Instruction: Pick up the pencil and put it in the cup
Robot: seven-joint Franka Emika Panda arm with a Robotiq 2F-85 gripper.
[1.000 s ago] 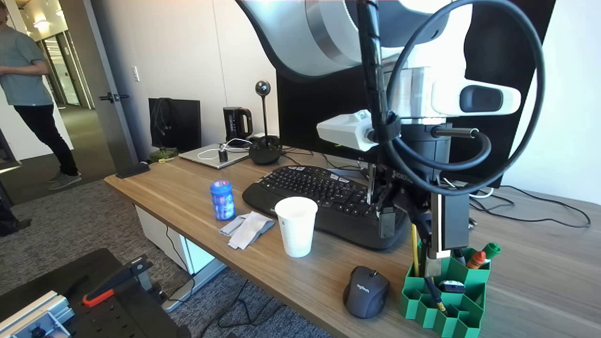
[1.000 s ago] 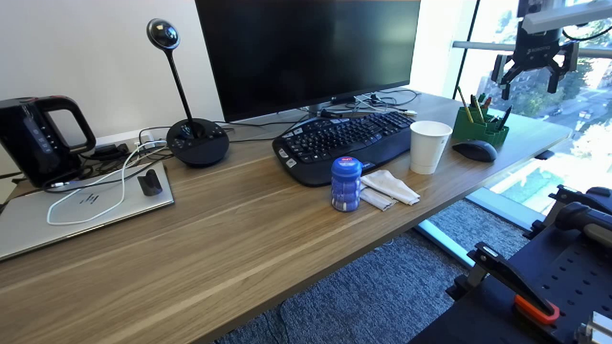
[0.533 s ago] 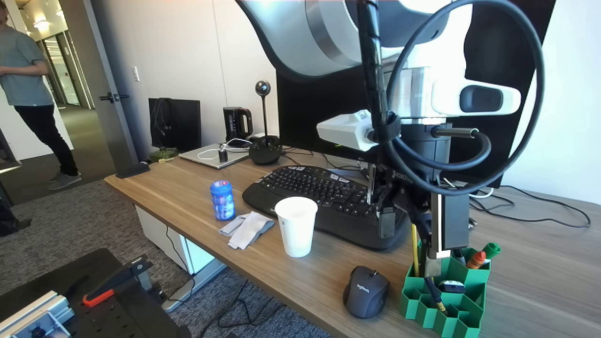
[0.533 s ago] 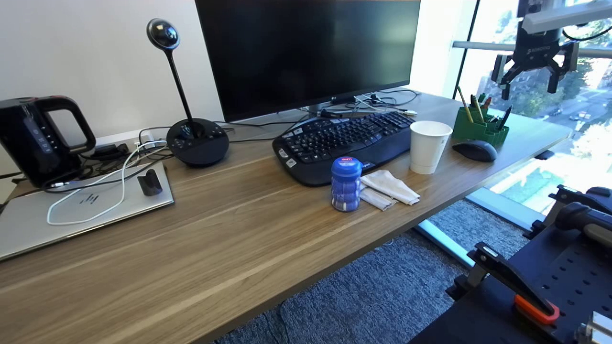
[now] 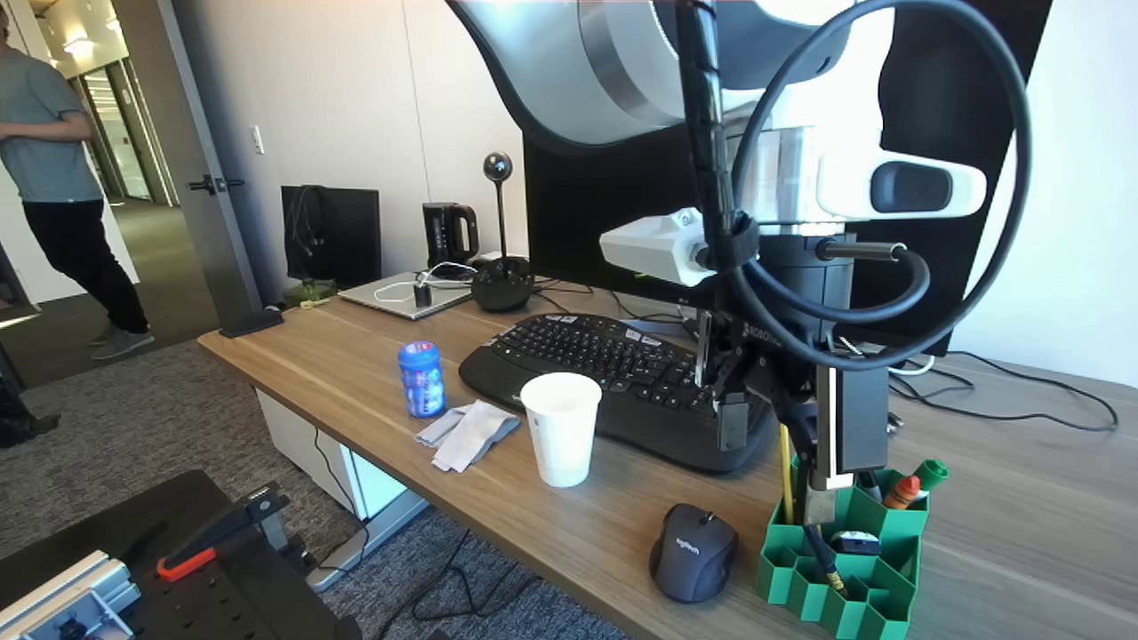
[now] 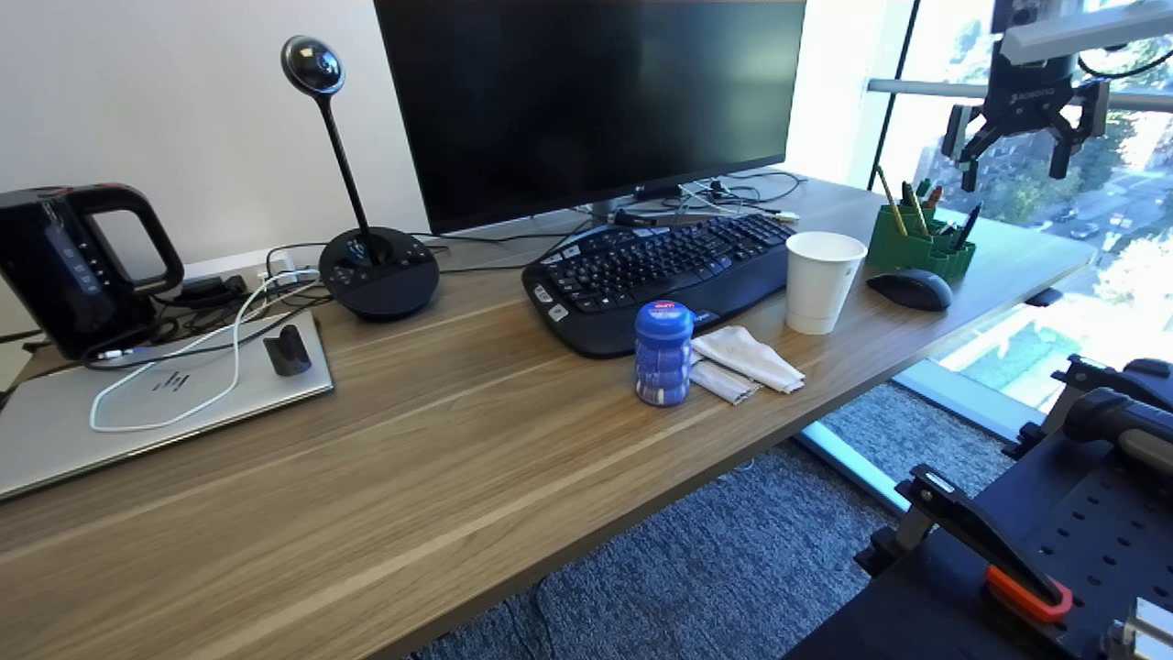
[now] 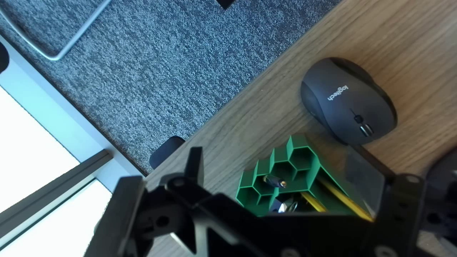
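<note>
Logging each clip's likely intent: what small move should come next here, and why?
Probably shift the open gripper sideways to centre the long yellow pencil before lowering: in the wrist view the pencil shows nearer one jaw, and stands in the green holder, not the white cup.

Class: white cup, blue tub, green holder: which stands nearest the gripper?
The green holder beside the mouse: it stands below the open gripper, while the white cup and blue tub stand farther away.

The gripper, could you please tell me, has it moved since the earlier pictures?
No. In an exterior view, the gripper shows no visible shift in any direction against the monitor; it hangs at the same height and spacing.
</note>
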